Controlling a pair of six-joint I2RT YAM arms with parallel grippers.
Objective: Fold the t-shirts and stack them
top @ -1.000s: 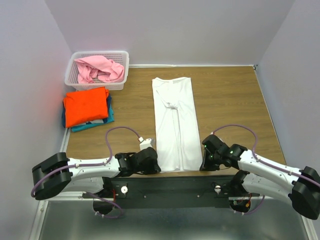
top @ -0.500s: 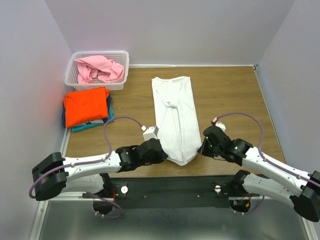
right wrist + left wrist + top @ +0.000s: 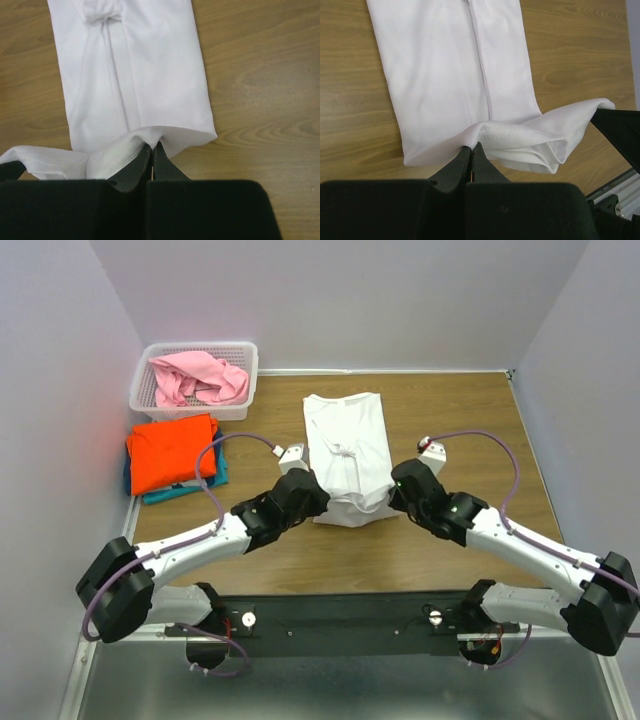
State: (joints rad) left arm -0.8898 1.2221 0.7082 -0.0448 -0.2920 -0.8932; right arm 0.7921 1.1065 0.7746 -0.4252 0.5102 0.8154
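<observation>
The white t-shirt (image 3: 346,435) lies on the surface (image 3: 460,420) as a narrow strip, sleeves tucked in. The left hand (image 3: 312,495) and right hand (image 3: 398,485) are each pinched tight on a near hem corner, holding that end up evenly (so the fold lands square). The orange t-shirt (image 3: 172,452) sits folded at left, likely the stack.

The soft teal cloth t-shirt (image 3: 188,489) at the left edge of the wooden table (image 3: 470,425) lies mostly hidden under the folded bright orange t-shirt (image 3: 172,452). Both wrist views cut off the far end of the white cloth t-shirt (image 3: 445,75).
</observation>
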